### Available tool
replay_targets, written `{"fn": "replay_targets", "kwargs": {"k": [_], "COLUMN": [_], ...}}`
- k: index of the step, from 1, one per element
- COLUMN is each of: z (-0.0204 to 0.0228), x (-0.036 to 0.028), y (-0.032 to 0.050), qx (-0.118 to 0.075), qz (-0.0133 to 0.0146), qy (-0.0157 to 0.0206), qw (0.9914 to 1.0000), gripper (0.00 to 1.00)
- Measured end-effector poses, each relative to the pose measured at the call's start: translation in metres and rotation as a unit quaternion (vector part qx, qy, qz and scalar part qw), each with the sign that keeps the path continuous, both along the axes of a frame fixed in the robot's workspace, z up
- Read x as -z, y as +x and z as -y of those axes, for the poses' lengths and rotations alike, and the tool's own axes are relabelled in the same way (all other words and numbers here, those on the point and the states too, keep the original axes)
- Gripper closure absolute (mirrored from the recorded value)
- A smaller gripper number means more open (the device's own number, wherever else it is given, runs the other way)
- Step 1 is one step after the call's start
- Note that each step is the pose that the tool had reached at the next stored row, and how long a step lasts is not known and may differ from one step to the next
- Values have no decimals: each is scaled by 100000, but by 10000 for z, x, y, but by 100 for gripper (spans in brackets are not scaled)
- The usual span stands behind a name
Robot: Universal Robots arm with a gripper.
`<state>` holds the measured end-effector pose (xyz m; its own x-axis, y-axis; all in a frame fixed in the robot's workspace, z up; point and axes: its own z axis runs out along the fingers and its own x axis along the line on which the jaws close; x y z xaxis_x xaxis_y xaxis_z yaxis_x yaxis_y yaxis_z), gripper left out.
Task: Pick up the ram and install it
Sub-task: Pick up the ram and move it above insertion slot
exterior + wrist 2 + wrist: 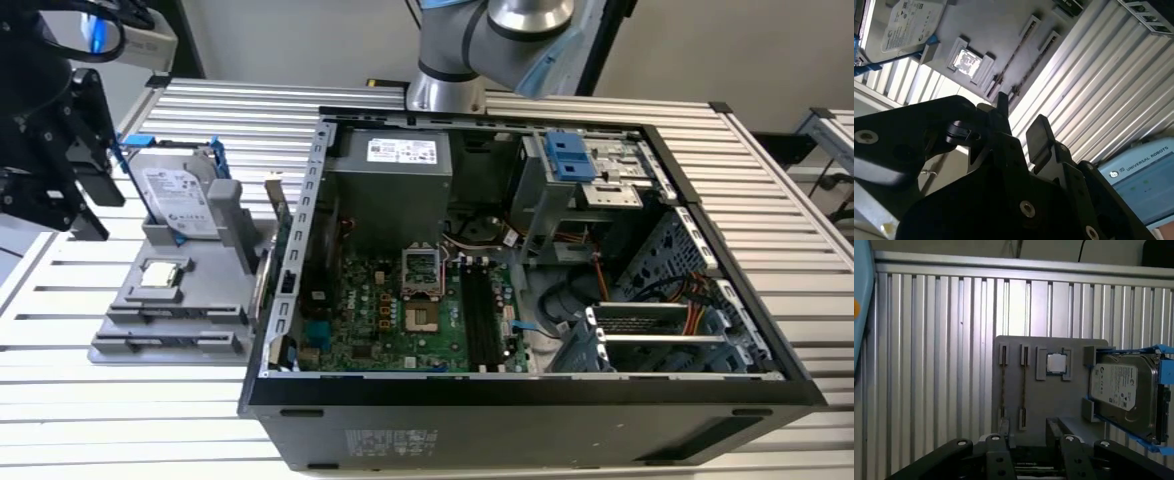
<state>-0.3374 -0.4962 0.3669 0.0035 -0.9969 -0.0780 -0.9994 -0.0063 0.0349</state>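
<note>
The ram (1023, 389) stands on edge as a thin dark strip in a slot of the grey holder (1054, 400). A second strip like it (1003, 390) stands beside it. In the second wrist view they are the dark lines (1006, 67) on the holder. In the exterior view they run along the holder's front (174, 313). My gripper (1029, 442) is open with nothing between its black fingers (1040, 134). In the exterior view it hangs at the far left (83, 200), above and beside the holder, apart from the ram.
An open computer case (287, 300) fills the middle of the slatted metal table (787, 200), with long black motherboard slots (481, 310) inside. The holder also carries a hard drive in a blue frame (174, 190) and a square chip (160, 272).
</note>
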Motion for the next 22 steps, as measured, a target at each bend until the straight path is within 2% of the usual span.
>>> {"fn": "replay_targets", "kwargs": {"k": [4,6,8,12,13,18,19,22], "z": [-5,-11,-18,-32,-37,-60,-68,-76], "x": [72,109,141,192,204,254,271,326], "y": [0,-1,-5,-23,-29,-46,-47,-47], "qx": [395,415,408,406,404,392,385,379], "qz": [13,119,409,1269,1430,1723,1756,1826], "qy": [-4,-2,-11,-119,-219,-1528,-1636,-1644], "qw": [99999,99999,99998,99991,99989,99973,99970,99969], "gripper": [0,0,0,0,0,0,0,0]}}
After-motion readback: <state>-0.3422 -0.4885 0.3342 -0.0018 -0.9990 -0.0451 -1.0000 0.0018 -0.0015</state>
